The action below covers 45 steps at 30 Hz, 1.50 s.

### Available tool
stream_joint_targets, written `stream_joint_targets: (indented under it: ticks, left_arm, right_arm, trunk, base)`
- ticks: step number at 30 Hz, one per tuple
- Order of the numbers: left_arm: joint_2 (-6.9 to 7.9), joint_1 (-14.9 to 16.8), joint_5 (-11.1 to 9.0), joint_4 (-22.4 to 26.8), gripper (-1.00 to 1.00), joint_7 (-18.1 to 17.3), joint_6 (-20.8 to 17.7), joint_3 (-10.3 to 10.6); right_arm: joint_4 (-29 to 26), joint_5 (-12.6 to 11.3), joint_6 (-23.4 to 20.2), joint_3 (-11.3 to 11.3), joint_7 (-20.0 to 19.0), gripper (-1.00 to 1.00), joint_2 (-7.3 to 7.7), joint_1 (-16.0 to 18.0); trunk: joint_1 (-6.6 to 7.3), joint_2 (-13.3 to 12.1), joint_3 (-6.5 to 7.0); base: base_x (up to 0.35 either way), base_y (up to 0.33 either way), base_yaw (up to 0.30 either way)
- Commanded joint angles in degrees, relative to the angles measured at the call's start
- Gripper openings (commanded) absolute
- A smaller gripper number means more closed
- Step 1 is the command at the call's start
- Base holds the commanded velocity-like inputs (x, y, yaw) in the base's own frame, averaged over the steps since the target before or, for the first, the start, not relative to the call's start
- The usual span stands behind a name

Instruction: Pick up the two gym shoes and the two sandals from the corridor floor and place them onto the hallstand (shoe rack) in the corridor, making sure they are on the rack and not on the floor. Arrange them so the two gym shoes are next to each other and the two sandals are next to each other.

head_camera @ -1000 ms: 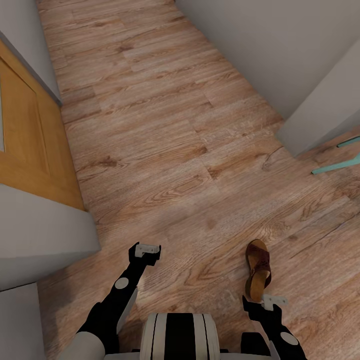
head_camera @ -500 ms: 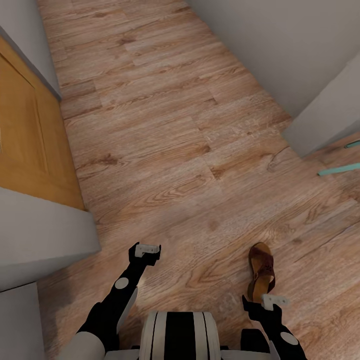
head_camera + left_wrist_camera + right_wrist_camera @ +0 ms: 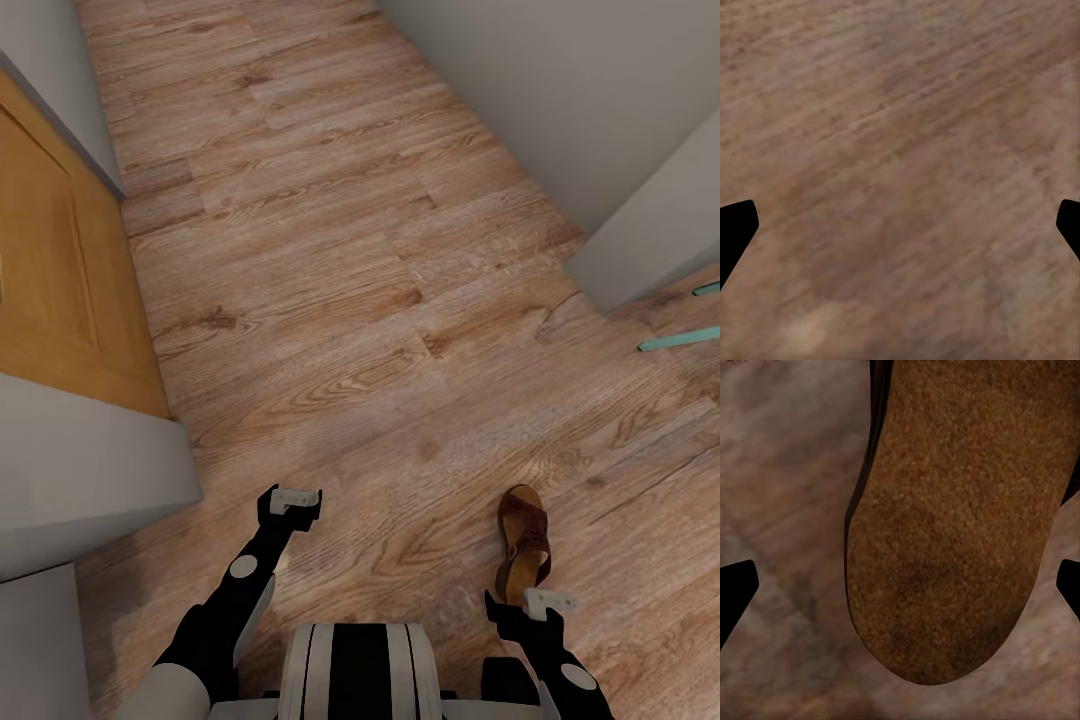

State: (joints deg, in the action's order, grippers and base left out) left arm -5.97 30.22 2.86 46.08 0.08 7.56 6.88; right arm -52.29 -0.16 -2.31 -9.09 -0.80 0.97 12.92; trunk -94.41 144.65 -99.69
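While both grippers, left gripper (image 3: 291, 497) and right gripper (image 3: 548, 601), hang spread apart, one sandal (image 3: 524, 545) lies on the corridor floor (image 3: 330, 300) below the right gripper.

Wood-grain floor (image 3: 900, 150) runs right across the frame, blurry brown planks, and the left gripper (image 3: 900, 225) has its two dark fingertips (image 3: 735, 229) spread at the left and right edges.

Black arms with grey joint discs; black fingers (image 3: 297, 495); black-and-white striped trunk (image 3: 358, 668)
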Motion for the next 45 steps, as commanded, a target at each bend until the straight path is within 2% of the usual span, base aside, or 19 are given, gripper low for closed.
stream_joint_targets:
  ticks: [1, 16, 17, 22, 24, 25, 27, 45]
  left_arm:
    - [-0.01, 0.01, 0.30, -0.03, 1.00, 0.01, 0.18, -0.02]
    - [-0.01, 0.01, 0.30, -0.03, 1.00, 0.01, 0.12, -0.02]
    - [-0.01, 0.01, 0.30, -0.03, 1.00, 0.01, 0.13, -0.02]
    - [-0.01, 0.01, 0.30, -0.03, 1.00, 0.01, 0.17, -0.02]
    - [-0.01, 0.01, 0.30, -0.03, 1.00, 0.01, 0.17, -0.02]
    - [-0.01, 0.01, 0.30, 0.02, 1.00, 0.01, 0.17, -0.02]
    - [-0.01, 0.01, 0.30, -0.01, 1.00, 0.01, 0.16, -0.02]
    - [-0.01, 0.01, 0.30, 0.06, 1.00, 0.01, 0.18, -0.02]
  right_arm:
    - [-0.08, -0.02, -0.24, -0.05, -0.08, 1.00, -0.01, 0.00]
    - [-0.05, -0.02, -0.24, -0.05, 0.07, 1.00, -0.01, 0.00]
    - [-0.04, -0.02, -0.24, -0.05, 0.11, -1.00, -0.01, 0.00]
    - [0.00, -0.02, -0.25, -0.34, 0.25, -1.00, -0.01, 0.00]
    - [0.00, -0.02, -0.25, -1.56, 0.26, -1.00, -0.01, 0.00]
    - [0.01, -0.02, -0.24, -2.88, 0.27, -1.00, -0.07, 0.00]
    - [0.04, -0.02, -0.25, -3.39, 0.27, -1.00, -0.07, 0.00]
    - [-0.05, -0.02, -0.25, -3.74, 0.27, -1.00, -0.20, 0.00]
  trunk:
    - [0.01, 0.01, -0.02]
    - [0.01, 0.01, -0.02]
    - [0.01, 0.01, -0.02]
    - [0.01, 0.01, -0.02]
    - [0.01, 0.01, -0.02]
    - [0.01, 0.01, -0.02]
    - [0.01, 0.01, -0.02]
    - [0.01, 0.01, -0.02]
  base:
    - [0.000, 0.000, 0.000]
    - [0.000, 0.000, 0.000]
    - [0.000, 0.000, 0.000]
    - [0.000, 0.000, 0.000]
    - [0.000, 0.000, 0.000]
    - [0.000, 0.000, 0.000]
    - [0.000, 0.000, 0.000]
    - [0.000, 0.000, 0.000]
